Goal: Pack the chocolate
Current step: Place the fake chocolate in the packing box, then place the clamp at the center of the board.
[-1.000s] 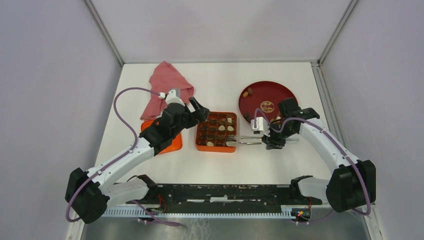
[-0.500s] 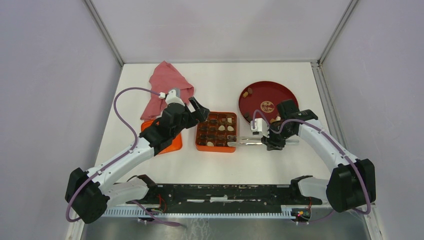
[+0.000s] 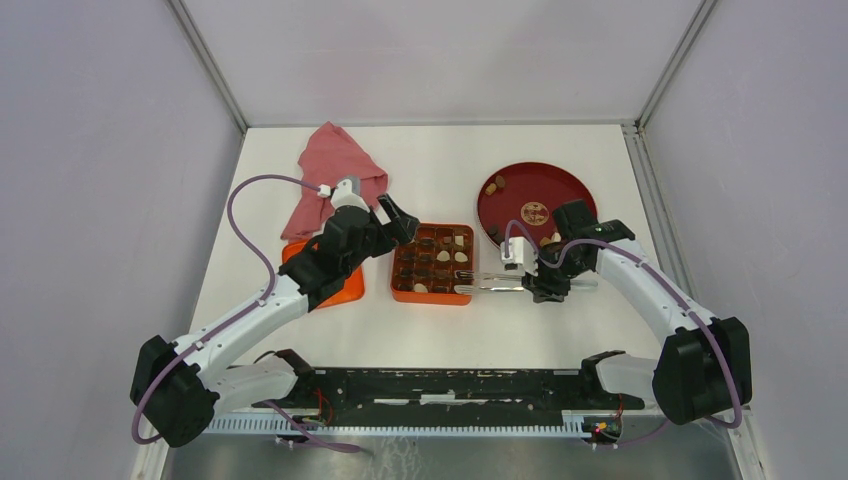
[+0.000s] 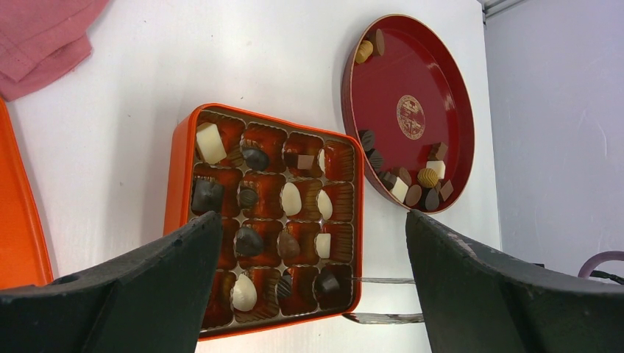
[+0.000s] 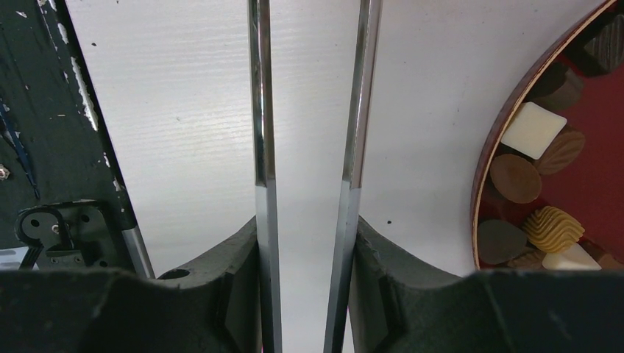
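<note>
Beside box (image 3: 432, 299), right jaws clamp tongs (image 3: 495, 285).

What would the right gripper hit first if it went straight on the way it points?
Likely the orange box: the right gripper holds metal tongs whose tips sit at its near right corner, by a dark chocolate. Their height over the rim is unclear.

The tongs (image 5: 263, 110) are polished metal. The round red plate (image 4: 441, 81) is glossy, like lacquer. The chocolate (image 4: 292, 198) looks smooth. The pink cloth (image 3: 335, 165) is matt fabric. The white table (image 5: 184, 110) is matt, finely grained.
</note>
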You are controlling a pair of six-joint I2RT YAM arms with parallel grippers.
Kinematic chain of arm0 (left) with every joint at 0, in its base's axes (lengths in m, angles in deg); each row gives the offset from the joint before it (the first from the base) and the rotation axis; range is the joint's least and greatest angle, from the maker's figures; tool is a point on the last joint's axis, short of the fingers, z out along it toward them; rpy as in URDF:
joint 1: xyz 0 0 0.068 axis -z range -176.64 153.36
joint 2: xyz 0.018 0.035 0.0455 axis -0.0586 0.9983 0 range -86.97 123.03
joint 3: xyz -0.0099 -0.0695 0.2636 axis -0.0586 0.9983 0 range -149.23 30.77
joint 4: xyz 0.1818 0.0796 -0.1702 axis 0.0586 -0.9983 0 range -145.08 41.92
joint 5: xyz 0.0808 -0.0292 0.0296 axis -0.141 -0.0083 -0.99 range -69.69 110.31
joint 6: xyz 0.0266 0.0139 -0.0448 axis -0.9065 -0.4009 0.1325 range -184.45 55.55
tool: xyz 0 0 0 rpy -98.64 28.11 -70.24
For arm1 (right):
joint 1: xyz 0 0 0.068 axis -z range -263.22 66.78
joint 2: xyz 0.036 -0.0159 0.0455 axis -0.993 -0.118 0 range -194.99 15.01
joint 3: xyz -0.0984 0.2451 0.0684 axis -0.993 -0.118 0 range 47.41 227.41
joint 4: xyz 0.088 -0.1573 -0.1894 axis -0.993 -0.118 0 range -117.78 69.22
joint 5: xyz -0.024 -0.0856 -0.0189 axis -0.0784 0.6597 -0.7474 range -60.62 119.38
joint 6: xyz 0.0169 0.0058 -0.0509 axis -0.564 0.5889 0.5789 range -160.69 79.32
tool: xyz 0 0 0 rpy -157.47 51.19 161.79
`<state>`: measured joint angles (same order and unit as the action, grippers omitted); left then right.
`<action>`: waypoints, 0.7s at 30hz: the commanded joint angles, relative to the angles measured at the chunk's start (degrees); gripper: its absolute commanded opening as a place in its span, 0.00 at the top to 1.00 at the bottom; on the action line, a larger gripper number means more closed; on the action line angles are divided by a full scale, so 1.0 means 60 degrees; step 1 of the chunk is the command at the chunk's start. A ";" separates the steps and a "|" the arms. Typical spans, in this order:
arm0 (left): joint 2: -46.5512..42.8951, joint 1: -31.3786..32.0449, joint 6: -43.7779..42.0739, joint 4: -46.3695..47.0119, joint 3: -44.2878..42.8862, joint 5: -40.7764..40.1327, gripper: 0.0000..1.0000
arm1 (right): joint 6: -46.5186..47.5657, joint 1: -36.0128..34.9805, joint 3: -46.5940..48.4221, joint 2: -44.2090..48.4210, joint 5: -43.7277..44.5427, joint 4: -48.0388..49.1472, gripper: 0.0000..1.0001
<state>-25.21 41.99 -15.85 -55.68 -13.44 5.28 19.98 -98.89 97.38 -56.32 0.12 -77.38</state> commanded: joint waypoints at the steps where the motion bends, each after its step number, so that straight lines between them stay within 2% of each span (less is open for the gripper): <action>1: -0.0130 -0.0023 0.0045 0.0133 0.0014 -0.0260 0.02 | -0.0128 -0.0041 0.0137 -0.0021 -0.0145 0.0130 0.56; 11: -0.0225 -0.0023 -0.0013 -0.0009 -0.0055 -0.0295 0.02 | -0.0580 -0.0019 0.0922 0.0054 -0.0879 0.0053 0.59; 15: -0.0347 -0.0022 -0.0467 -0.0597 -0.0303 -0.0547 0.04 | -0.1530 0.0145 0.1342 0.0010 -0.1199 0.0633 0.59; 21: -0.0415 -0.0023 -0.1168 -0.1502 -0.0672 -0.0794 0.06 | -0.3436 0.1328 0.1721 -0.0021 -0.1933 0.2126 0.61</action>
<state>-26.22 41.99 -18.06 -60.94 -14.31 3.19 9.01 -95.37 104.27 -56.34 -6.21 -72.86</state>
